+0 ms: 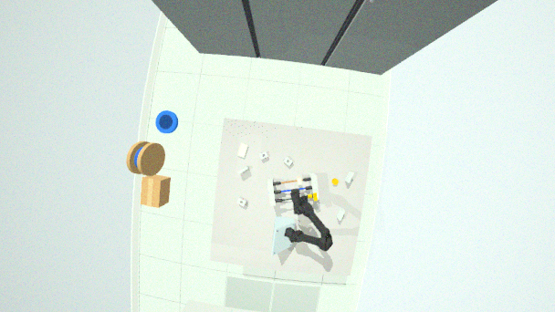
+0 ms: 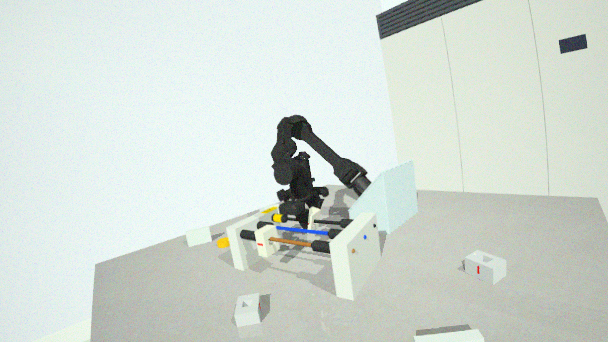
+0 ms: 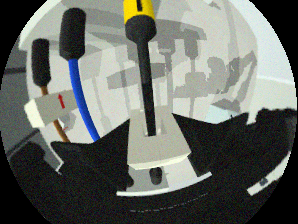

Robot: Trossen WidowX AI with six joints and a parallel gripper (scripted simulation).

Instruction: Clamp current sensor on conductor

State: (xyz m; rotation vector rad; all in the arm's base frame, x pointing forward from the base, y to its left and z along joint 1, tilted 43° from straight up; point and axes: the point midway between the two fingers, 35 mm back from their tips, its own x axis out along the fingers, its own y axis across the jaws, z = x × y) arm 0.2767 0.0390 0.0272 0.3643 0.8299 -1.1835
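Note:
The pale sensor [image 3: 157,150] [image 2: 314,216] sits around the black conductor [image 3: 144,75] [image 2: 328,221], which passes through it. Its two halves look together in the wrist view; whether it is latched cannot be told. No arrow shows clearly on it. A yellow sleeve [image 3: 131,9] [image 2: 278,218] [image 1: 313,196] is on the same conductor, ahead of the sensor in the wrist view; its lettering is not readable. My gripper [image 3: 150,119] [image 2: 306,219] is shut on the sensor, with one dark finger on each side; the arm hides much of it in the top view.
Beside it run a blue conductor [image 3: 82,105] [image 2: 302,230] and an orange one [image 2: 292,242] bearing another pale sensor [image 3: 54,108] [image 2: 266,243] with a red arrow. White end plates [image 2: 352,257] [image 1: 272,193] hold them. A clear panel [image 2: 400,197] [image 1: 280,239] stands near the arm's base. Several pale blocks [image 2: 485,266] lie around.

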